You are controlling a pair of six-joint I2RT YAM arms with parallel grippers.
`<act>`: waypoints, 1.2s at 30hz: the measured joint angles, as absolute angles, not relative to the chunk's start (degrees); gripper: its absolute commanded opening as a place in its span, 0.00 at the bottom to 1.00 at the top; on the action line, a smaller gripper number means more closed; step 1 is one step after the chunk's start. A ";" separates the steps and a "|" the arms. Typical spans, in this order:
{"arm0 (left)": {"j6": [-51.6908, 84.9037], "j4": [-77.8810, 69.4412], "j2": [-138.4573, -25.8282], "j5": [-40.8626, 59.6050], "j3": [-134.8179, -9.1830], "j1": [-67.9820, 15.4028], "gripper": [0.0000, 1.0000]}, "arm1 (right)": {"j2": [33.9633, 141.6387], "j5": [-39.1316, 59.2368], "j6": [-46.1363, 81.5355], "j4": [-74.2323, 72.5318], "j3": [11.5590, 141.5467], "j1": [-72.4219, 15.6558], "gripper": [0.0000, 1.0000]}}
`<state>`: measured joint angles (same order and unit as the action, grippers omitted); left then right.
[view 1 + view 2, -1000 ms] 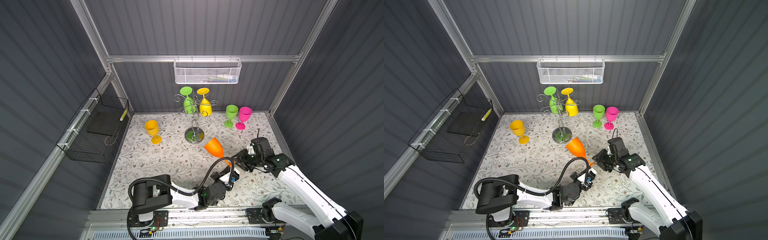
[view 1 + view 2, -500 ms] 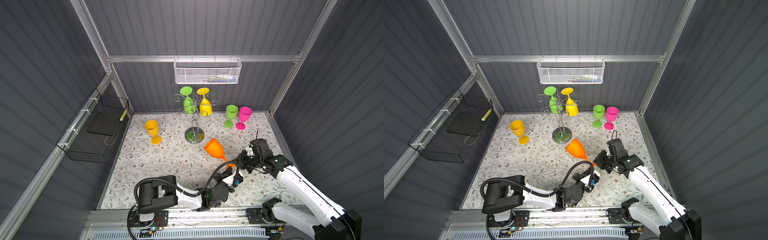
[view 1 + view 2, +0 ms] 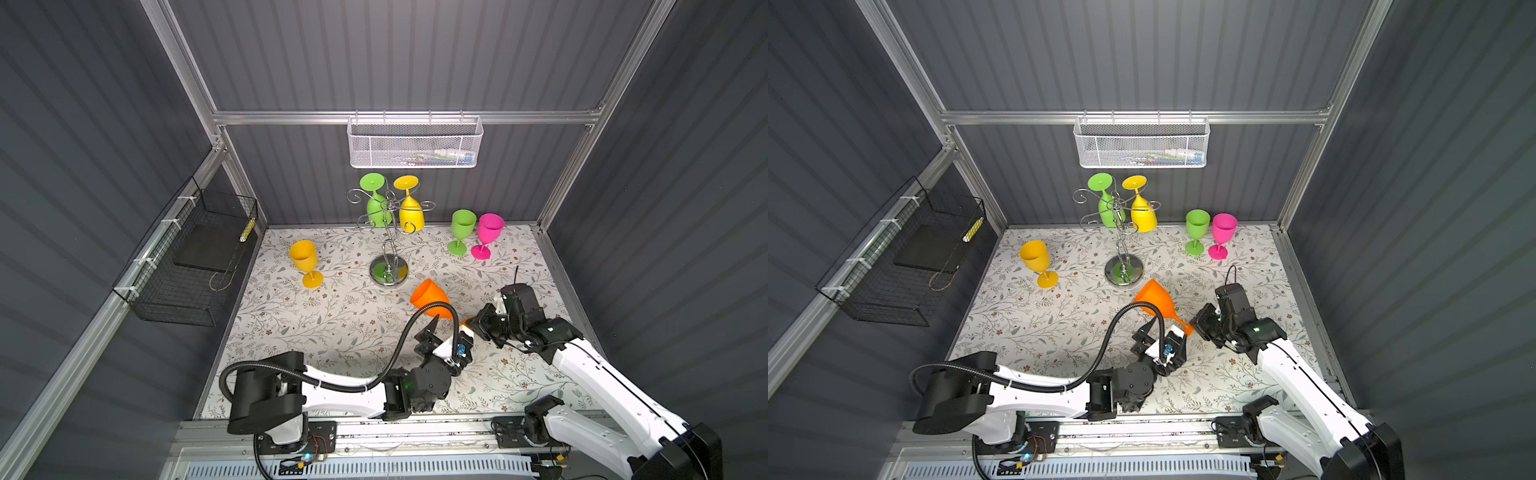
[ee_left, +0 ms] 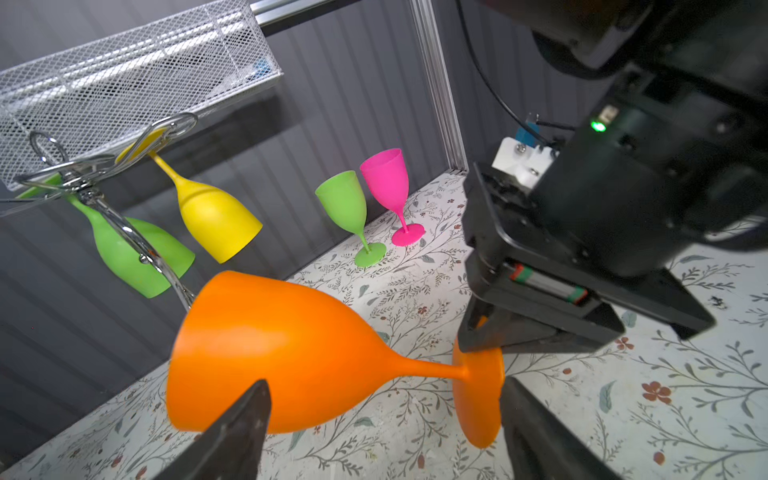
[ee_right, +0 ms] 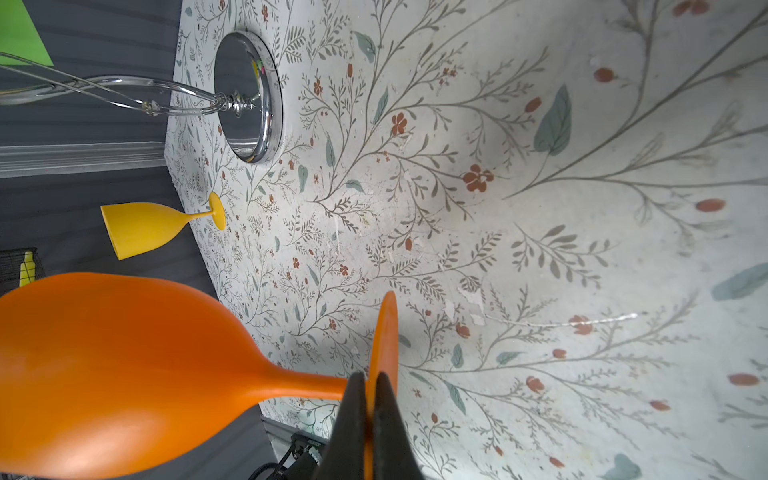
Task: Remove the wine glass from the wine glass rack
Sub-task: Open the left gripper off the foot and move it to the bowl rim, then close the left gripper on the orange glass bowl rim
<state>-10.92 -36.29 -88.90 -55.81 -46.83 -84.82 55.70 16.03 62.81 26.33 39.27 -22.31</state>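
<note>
My right end effector [image 5: 370,386] pinches the orange wine glass [image 5: 104,374] by its foot; my left end effector [image 4: 384,386] stands wide open around it.

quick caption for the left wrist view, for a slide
Right gripper pinches the orange wine glass by its foot; open left gripper straddles its stem, wine glass rack behind.

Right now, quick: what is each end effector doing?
Left end effector: open, fingers either side of the orange glass.
Right end effector: closed, holding the orange glass by its foot.
</note>
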 measured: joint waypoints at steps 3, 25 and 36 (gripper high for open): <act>-4.56 -26.59 -86.72 -53.89 -47.88 -84.82 0.90 | 55.70 14.94 60.34 21.76 36.60 -21.91 0.00; 23.18 -1.02 -76.71 -21.34 -54.72 -70.37 0.76 | 44.29 6.00 39.46 -11.99 18.35 -19.05 0.00; 32.21 1.98 -74.06 -14.92 -56.03 -65.73 0.67 | 44.29 5.28 35.31 -20.67 14.24 -19.00 0.00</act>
